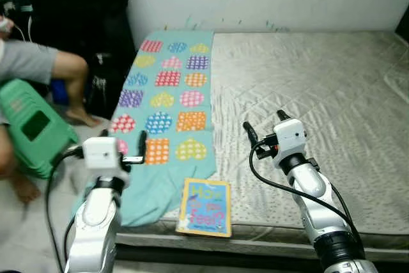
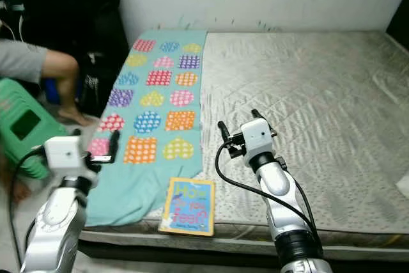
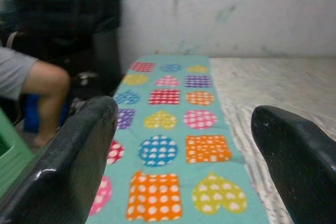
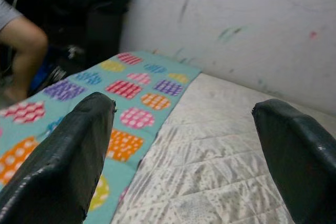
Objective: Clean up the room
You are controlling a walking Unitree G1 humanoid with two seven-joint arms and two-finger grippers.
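Lying at mattress point(image 1: 307, 94) front edge, book point(image 1: 204, 208), both grippers' jaws apart, perhaps empty.

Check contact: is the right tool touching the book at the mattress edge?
Apart. In the left eye view the right tool hovers open over the mattress, while the book lies nearer the front edge, with bare mattress between them.

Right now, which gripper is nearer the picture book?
Right, narrowly. The left gripper hovers over the teal blanket, up-left of the book. The right gripper hovers above the mattress, up-right of it.
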